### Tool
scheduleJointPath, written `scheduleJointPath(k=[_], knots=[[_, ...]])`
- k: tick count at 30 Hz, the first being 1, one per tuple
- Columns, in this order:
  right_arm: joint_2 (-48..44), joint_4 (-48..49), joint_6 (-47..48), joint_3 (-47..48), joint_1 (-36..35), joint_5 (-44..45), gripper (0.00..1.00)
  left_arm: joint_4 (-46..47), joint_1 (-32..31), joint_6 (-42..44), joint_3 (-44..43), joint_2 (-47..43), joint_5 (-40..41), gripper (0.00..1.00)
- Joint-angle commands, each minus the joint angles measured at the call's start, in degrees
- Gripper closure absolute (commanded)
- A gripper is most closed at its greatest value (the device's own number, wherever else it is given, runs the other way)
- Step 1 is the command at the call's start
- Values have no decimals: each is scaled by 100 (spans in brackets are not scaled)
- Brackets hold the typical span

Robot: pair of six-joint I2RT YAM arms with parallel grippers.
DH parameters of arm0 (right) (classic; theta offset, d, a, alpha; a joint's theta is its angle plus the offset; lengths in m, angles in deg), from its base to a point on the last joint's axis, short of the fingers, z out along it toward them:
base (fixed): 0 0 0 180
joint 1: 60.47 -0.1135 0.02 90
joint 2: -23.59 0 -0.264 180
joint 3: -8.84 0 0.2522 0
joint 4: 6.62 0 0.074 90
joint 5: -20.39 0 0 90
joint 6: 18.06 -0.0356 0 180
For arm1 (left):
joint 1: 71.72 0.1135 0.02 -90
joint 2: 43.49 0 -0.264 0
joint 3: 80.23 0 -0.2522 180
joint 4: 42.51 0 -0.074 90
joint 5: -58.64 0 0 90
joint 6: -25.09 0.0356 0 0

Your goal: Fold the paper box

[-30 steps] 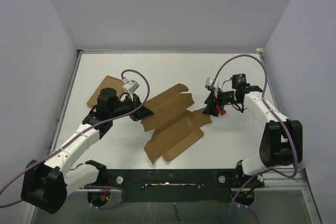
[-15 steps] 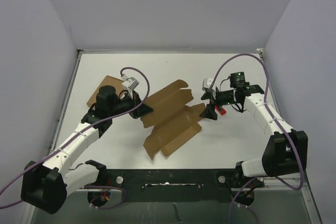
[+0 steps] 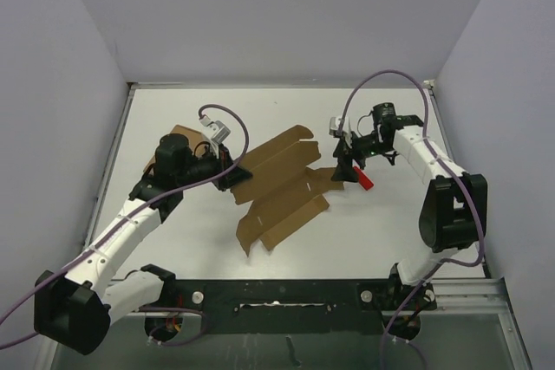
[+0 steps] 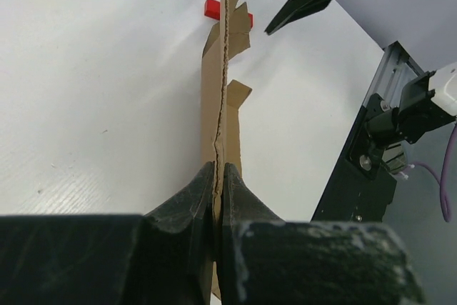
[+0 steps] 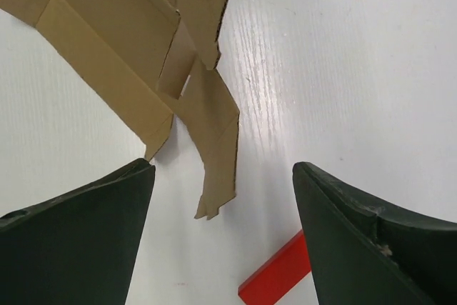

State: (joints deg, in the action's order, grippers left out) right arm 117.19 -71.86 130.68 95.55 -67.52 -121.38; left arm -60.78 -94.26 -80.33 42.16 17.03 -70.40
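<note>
The paper box is a flat brown die-cut sheet with flaps, lying mid-table and tilted up at its left edge. My left gripper is shut on that left edge; in the left wrist view the sheet runs edge-on away from the jaws. My right gripper is open and empty, hovering near the sheet's right flap without touching it.
A small red block lies on the table just right of the sheet; it also shows in the right wrist view and the left wrist view. A wider flat cardboard rectangle lies behind my left arm.
My left gripper has pulled the sheet up and left a little. My right gripper has moved back a little, its arm swinging farther from the near edge.
</note>
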Motion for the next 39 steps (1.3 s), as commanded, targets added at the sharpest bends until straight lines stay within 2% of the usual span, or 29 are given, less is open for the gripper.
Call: scheduleJointPath(k=[1, 4, 7, 8, 11, 15, 18, 21, 24, 27, 30, 34, 39], knots=[[364, -386, 340, 319, -236, 162, 22, -26, -4, 269, -449, -136, -162, 100], [533, -264, 218, 428, -309, 379, 25, -49, -9, 294, -468, -145, -194, 100], [676, -344, 151, 592, -314, 450, 35, -73, -7, 316, -492, -135, -233, 100], [692, -329, 134, 597, -312, 442, 41, -76, -6, 326, -503, -132, -234, 100], [716, -253, 45, 570, -327, 387, 69, -100, -7, 353, -525, -116, -239, 100], [601, 103, -283, 463, -350, 388, 99, -166, 0, 435, -624, -74, -208, 100], [238, 975, -836, 76, -375, 425, 100, -292, 24, 499, -805, -7, -92, 100], [-221, 2591, -1735, -483, -412, 575, 100, -451, 144, 462, -1108, 160, -108, 100], [-456, 3764, -2589, -974, -484, 815, 100, -391, 324, 292, -1208, 328, -276, 100], [-470, 4720, -2858, -1404, -758, 1304, 100, -323, 452, 76, -1200, 558, -498, 100], [-437, 5302, -2869, -1771, -1044, 1886, 100, -314, 463, -18, -1149, 728, -724, 100], [-577, 6071, -3323, -2162, -1130, 2493, 100, -610, 464, 89, -1113, 849, -693, 100], [-659, 6351, -3342, -2484, -1163, 2206, 100, -849, 484, 105, -1038, 1048, -579, 100]])
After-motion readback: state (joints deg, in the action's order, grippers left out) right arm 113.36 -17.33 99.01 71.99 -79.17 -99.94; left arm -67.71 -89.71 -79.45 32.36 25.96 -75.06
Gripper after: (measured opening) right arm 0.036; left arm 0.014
